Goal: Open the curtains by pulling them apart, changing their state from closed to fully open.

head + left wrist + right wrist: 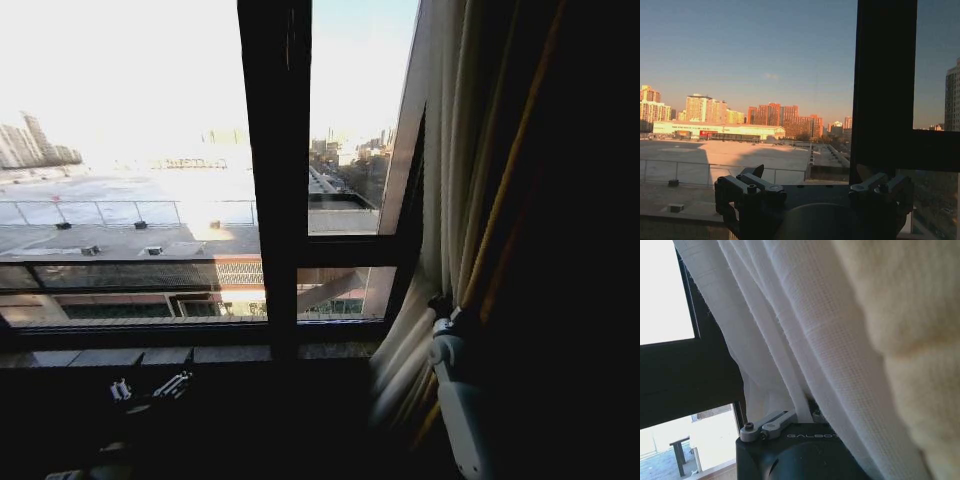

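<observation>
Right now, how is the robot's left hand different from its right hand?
The right hand is raised at the window's right side, pinching the sheer curtain; the left hand sits low below the sill, holding nothing. The right hand's fingers are closed on fabric; the left hand's are spread open. Both point toward the window.

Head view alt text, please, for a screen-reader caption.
The right gripper grips the sheer curtain, bunched at the window's right edge, leaving the dark-framed window uncovered onto sunlit rooftops. The left gripper hangs low below the sill.
</observation>
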